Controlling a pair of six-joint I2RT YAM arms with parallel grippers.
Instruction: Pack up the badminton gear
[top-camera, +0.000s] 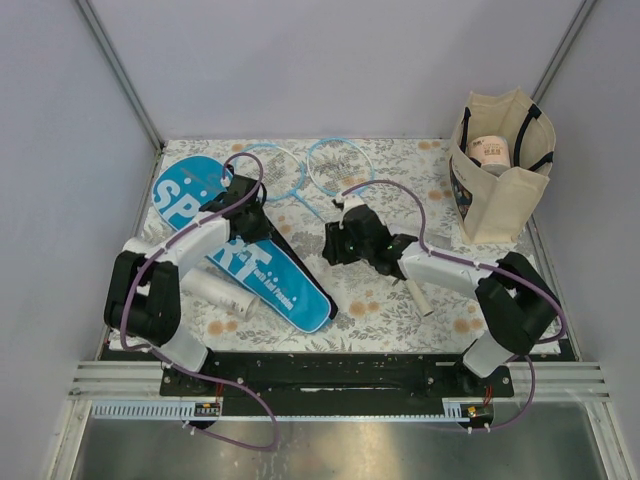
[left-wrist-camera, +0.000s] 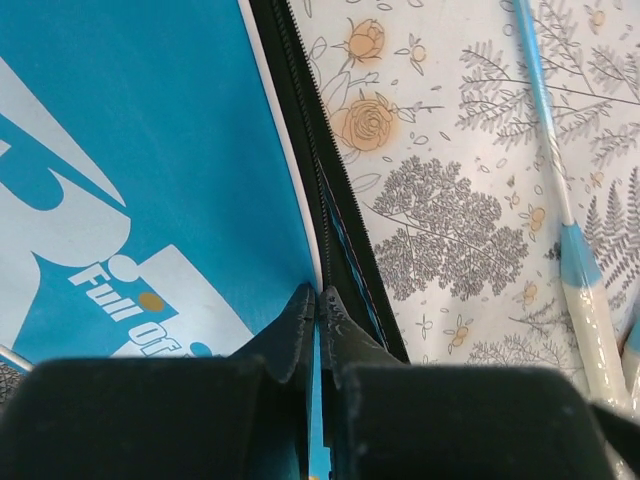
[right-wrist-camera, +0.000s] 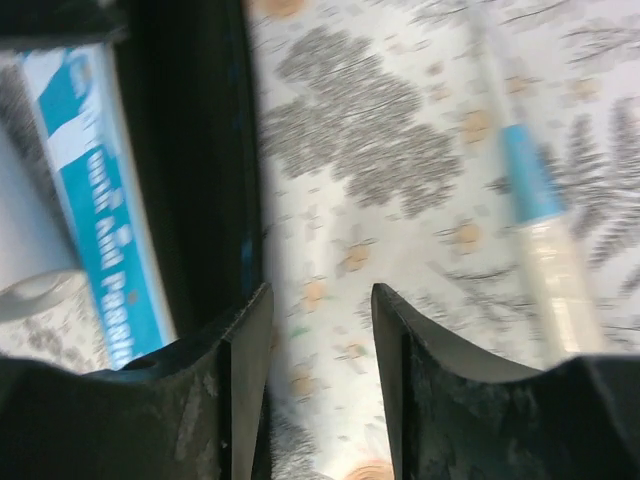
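The blue "SPORT" cover (top-camera: 200, 215) lies diagonally on the left of the flowered tablecloth. My left gripper (top-camera: 243, 197) is shut on its zippered right edge; in the left wrist view (left-wrist-camera: 320, 295) the cover's black edge sits between the fingers. Two light-blue rackets (top-camera: 340, 165) lie at the back centre, with one white handle (top-camera: 418, 295) showing under my right arm. My right gripper (top-camera: 338, 240) is open and empty just above the cloth (right-wrist-camera: 320, 295), between the cover's black edge (right-wrist-camera: 190, 150) and a racket handle (right-wrist-camera: 545, 260). The white tube (top-camera: 220, 293) lies against the cover's near side. I see no shuttlecock.
A beige tote with black handles (top-camera: 500, 200) stands upright at the back right with a pale roll (top-camera: 490, 150) inside. Grey walls close in the back and both sides. The black mounting rail (top-camera: 330, 375) runs along the near edge.
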